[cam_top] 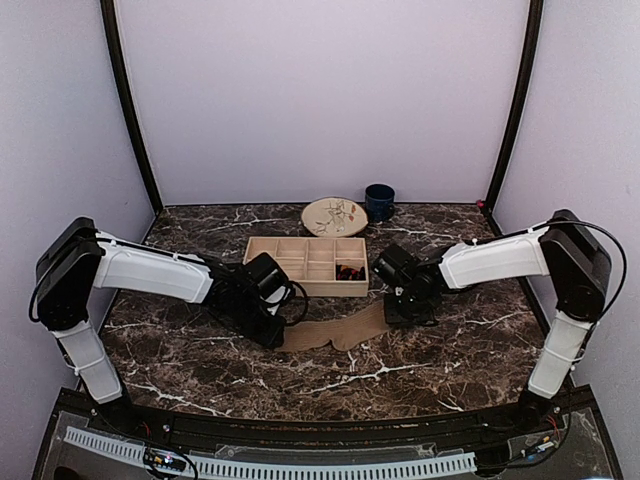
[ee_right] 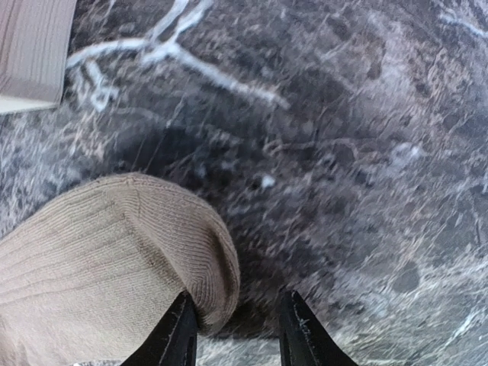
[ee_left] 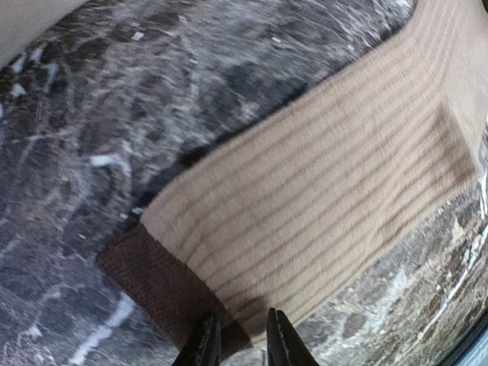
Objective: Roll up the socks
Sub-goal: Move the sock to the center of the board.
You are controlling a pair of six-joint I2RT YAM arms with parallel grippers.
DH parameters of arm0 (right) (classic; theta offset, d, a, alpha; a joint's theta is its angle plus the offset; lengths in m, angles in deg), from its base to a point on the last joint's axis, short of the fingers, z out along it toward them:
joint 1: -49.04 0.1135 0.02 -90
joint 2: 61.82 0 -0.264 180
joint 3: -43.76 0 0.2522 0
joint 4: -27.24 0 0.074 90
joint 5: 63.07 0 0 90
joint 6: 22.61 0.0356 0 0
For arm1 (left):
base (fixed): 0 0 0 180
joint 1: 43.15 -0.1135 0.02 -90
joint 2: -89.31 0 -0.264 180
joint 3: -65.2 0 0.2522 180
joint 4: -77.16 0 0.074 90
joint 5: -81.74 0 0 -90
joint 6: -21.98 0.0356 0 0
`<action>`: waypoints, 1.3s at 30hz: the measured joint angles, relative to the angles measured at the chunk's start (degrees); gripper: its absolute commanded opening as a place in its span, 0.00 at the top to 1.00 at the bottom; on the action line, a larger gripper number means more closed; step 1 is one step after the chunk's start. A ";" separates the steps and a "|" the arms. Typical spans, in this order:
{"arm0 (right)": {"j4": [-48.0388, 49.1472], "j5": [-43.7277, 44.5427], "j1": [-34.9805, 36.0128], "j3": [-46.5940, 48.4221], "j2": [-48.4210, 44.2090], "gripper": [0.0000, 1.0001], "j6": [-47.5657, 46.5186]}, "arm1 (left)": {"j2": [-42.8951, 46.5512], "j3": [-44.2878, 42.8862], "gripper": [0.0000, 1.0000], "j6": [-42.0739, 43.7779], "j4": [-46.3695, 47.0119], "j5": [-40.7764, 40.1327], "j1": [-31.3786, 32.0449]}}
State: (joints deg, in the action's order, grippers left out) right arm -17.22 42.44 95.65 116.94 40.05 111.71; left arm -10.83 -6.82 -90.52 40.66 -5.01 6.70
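**Sock position.** The tan sock (cam_top: 335, 330) lies flat on the tabletop (cam_top: 200, 380), between the two tools and nearer than the wooden tray (cam_top: 305, 291). Its long axis runs left to right. The darker cuff (ee_left: 152, 282) points left and slightly near. The rounded toe (ee_right: 191, 252) points right and slightly far.

**Tool state.** The left tool (ee_left: 240, 339) sits at the cuff corner with its jaws narrowly parted; whether they pinch fabric cannot be told. The right tool (ee_right: 232, 328) stands open, with the toe touching one finger and bare tabletop showing in the gap.

**Procedure (judged).** The roll appears about to start. Take one end across its full width, hold the opposite end flat, and turn the fabric along the long axis, keeping the edges aligned.

**Far zone.** A dark red-flecked item (cam_top: 349, 270) occupies a right-hand tray compartment; it is probably the second sock.
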 measured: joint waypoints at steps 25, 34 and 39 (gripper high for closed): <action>-6.03 9.55 -5.40 13.14 9.73 0.61 -11.19 | -4.68 -6.49 0.75 1.46 -4.24 5.60 6.64; -6.62 11.45 -5.68 13.68 9.38 0.43 -12.72 | -4.59 -6.64 0.75 1.90 -4.87 5.64 7.06; -6.49 12.02 -5.73 13.68 4.66 0.37 -13.35 | -0.81 -7.56 0.75 1.90 -7.28 3.61 7.06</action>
State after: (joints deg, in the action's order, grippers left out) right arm -23.71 54.46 89.93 130.62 44.70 98.35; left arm -11.64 -14.38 -88.62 33.38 -1.40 13.76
